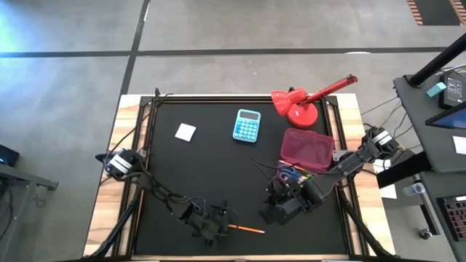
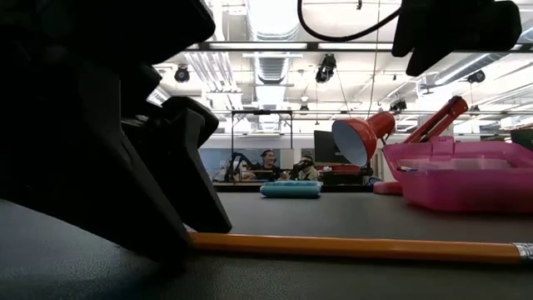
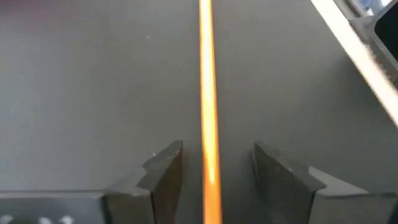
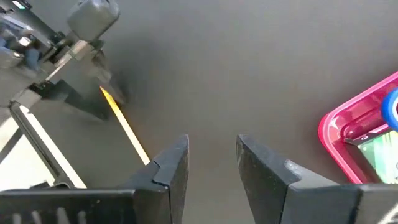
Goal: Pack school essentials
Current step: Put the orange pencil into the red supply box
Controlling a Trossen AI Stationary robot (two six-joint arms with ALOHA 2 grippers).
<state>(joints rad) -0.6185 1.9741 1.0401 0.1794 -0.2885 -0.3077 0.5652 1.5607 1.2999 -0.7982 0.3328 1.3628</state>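
Near the front edge of the black desk (image 1: 218, 175), the left gripper (image 1: 218, 222) sat low over one end of an orange pencil (image 1: 247, 229). Only the left wrist view showed how the fingers (image 3: 163, 171) stood: spread apart, one on each side of the pencil (image 3: 208, 112), with a gap between each finger and the wood. From overhead that detail was hidden under the dark gripper body. At desk height the pencil (image 2: 350, 247) lay flat on the surface, its left end meeting the dark bulk of the gripper (image 2: 179, 242).

Just to the right, the right gripper (image 1: 280, 211) hovered with its fingers (image 4: 171, 168) open and nothing between them. Its wrist camera caught the pencil (image 4: 127, 127) and a corner of the pink case (image 4: 348, 134), where a blue item showed inside. The overhead view placed that pink case (image 1: 307, 148) at the right of the desk, with a red lamp (image 1: 300, 104) beyond it, a light blue calculator (image 1: 247, 125) at far centre and a small white square (image 1: 186, 132) to the far left.
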